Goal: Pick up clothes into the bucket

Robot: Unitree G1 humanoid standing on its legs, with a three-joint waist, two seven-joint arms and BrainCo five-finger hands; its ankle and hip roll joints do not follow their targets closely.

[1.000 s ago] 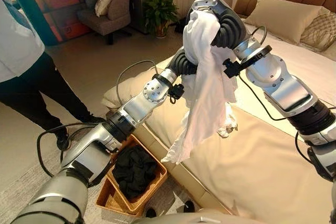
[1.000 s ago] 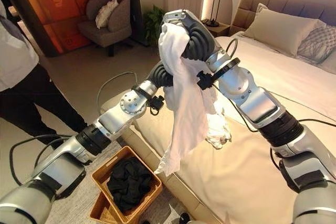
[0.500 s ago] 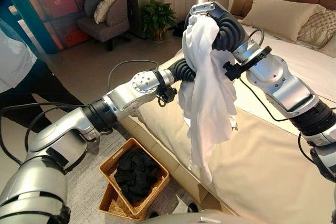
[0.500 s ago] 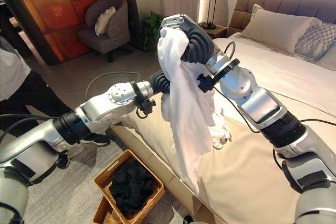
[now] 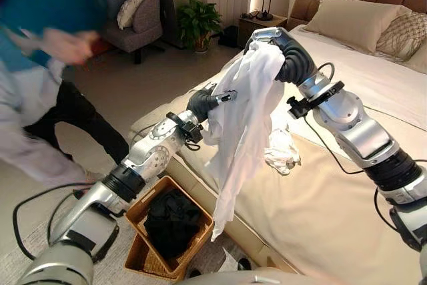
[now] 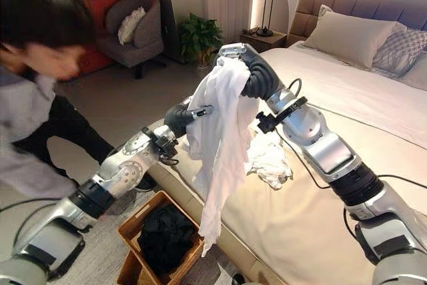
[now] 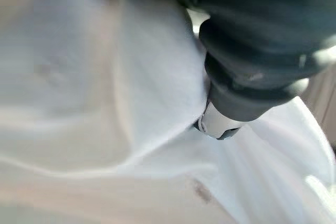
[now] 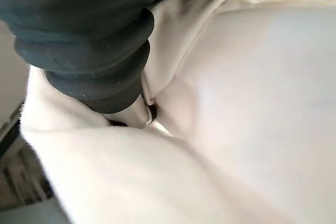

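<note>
- White garment (image 5: 243, 121): hangs in the air above the edge of the bed (image 5: 333, 191), draped from the right hand (image 5: 273, 37) at the top. Its lowest corner dangles just over the wicker basket (image 5: 200, 231).
- Right hand: buried in the cloth. Its wrist view gives dark cover and white fabric wrapped close around one finger, so I judge it closed on the garment's upper bunch.
- Left hand (image 5: 208, 100): at the garment's side edge, nearer the basket than the right hand is. One finger lies against the fabric; whether the fingers are pinching the cloth I cannot tell.
- Handling, as a judgement: thin, limp, light cloth. It folds under its own weight and swings freely, is not fragile, and is unlikely to slip once bunched. Best hold is a gathered handful near the top, so the long tail leads into the basket. Risk: the tail catches the basket rim or spills over its side.
- Second white garment (image 5: 280, 151): crumpled on the bed, just behind the hanging one, not yet collected.
- Basket: on the floor against the bed's side, already holding dark clothes (image 5: 170, 221).
- Person (image 5: 47, 98): leaning in, close to the basket.
- Writing or labels: none legible on the garment, the basket or the bedding.
</note>
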